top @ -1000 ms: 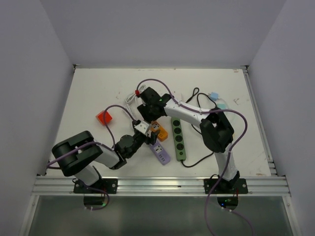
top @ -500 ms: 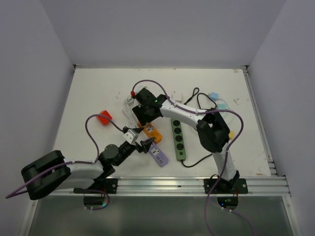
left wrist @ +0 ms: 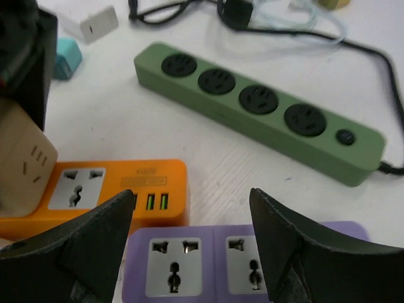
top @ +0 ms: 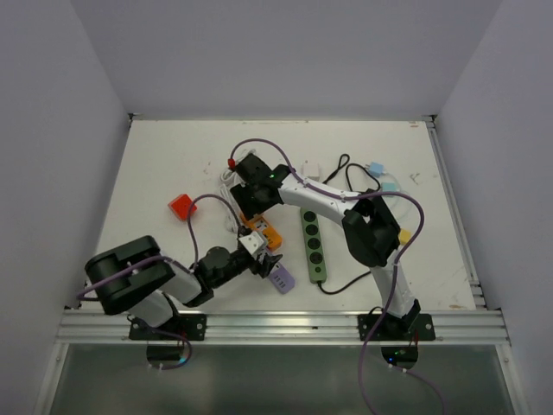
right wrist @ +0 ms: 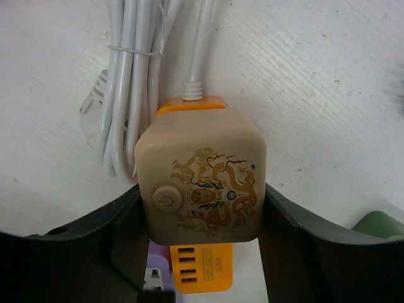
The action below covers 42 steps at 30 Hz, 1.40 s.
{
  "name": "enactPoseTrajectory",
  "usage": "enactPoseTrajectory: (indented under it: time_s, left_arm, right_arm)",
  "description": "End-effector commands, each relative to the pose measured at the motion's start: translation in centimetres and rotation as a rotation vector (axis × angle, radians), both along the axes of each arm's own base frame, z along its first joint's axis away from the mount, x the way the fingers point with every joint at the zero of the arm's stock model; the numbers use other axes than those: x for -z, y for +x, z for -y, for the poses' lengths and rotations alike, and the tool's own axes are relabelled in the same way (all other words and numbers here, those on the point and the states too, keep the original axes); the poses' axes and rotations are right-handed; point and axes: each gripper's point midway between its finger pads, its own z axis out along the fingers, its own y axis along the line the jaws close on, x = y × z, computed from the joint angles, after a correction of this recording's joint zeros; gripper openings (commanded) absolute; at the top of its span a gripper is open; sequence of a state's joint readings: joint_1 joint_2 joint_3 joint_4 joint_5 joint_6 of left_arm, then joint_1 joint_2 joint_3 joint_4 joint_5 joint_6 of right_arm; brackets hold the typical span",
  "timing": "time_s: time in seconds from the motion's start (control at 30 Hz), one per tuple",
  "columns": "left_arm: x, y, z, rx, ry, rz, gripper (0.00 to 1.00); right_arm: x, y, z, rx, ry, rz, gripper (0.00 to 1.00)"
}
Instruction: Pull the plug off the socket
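The right gripper [right wrist: 201, 228] has its 2 fingers pressed against opposite sides of the plug [right wrist: 201, 183], a beige cube with a round power button and a dragon pattern on its top face. The plug sits on top of the orange socket strip [right wrist: 198, 268], which shows just past the cube on both ends. I cannot tell from here whether its pins have lifted at all. A bundle of white cable [right wrist: 123, 82], tied with a thin band, lies on the desk [top: 173, 156] just beyond and to one side of that gripper, and a white lead runs out of the orange strip's far end.

The left gripper [left wrist: 192, 202] hangs low with its jaws wide and nothing between them. Directly under it lies a purple socket strip [left wrist: 208, 265], with 2 of its outlets showing between the fingers. The orange strip lies just ahead of that, touching or nearly touching the purple one, and the plug is at the far left of this gripper's view. Farther ahead, apart from both, a green power strip [left wrist: 259, 110] with 4 black outlets and a switch lies at a slant. A small white adapter [left wrist: 91, 24] lies beyond it.
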<state>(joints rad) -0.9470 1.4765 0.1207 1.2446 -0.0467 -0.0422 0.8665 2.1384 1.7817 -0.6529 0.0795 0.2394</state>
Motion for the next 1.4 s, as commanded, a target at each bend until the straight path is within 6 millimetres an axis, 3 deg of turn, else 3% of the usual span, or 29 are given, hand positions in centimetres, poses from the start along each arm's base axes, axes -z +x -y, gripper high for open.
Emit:
enactPoseTrajectory:
  time_s: [0.0,0.07,0.13,0.37,0.5,0.63,0.8,0.9,1.07,1.23,1.37]
  left_arm:
    - [-2.8,2.9,1.5,-0.024,-0.096,0.116,0.78]
    - [-1.5,3.7,1.8,-0.038,-0.063,0.120,0.78]
    - [-2.2,4.1,2.0,-0.051,-0.107,0.145,0.78]
    - [-1.1,4.4,1.8,-0.077,-0.109,0.121,0.78]
    - [-0.4,5.8,0.4,-0.175,-0.080,0.100,0.79]
    - [2.3,6.5,-1.6,-0.249,-0.107,-0.052,0.78]
    - [3.0,6.3,-3.7,-0.262,-0.191,-0.134,0.77]
    - [4.0,6.0,-3.9,-0.263,-0.165,-0.159,0.76]
    - [4.7,5.5,-3.8,-0.243,-0.149,-0.176,0.75]
    - [6.1,5.3,-4.3,-0.261,-0.115,-0.207,0.74]
    - [7.3,5.3,-5.2,-0.312,-0.088,-0.236,0.73]
  right_arm:
    - [-1.3,-0.4,0.0,0.004,0.018,-0.003,0.00]
    - [-1.2,-0.5,0.2,0.004,0.013,-0.002,0.00]
    - [-0.9,-0.7,0.3,0.002,0.011,-0.009,0.00]
    - [-0.8,-1.1,0.4,-0.009,0.019,-0.018,0.00]
    - [-1.1,-1.4,0.4,-0.010,0.028,-0.029,0.00]
    - [-1.7,-2.1,-0.5,-0.037,0.088,-0.087,0.00]
    - [-1.2,-2.8,-1.0,-0.064,0.118,-0.155,0.00]
    - [-1.4,-2.8,-1.0,-0.061,0.139,-0.177,0.00]
    - [-2.2,-1.9,-0.8,-0.044,0.145,-0.162,0.00]
    - [-2.6,0.3,1.2,0.020,0.003,-0.035,0.00]
    - [-1.7,0.8,2.3,0.013,-0.144,0.040,0.00]
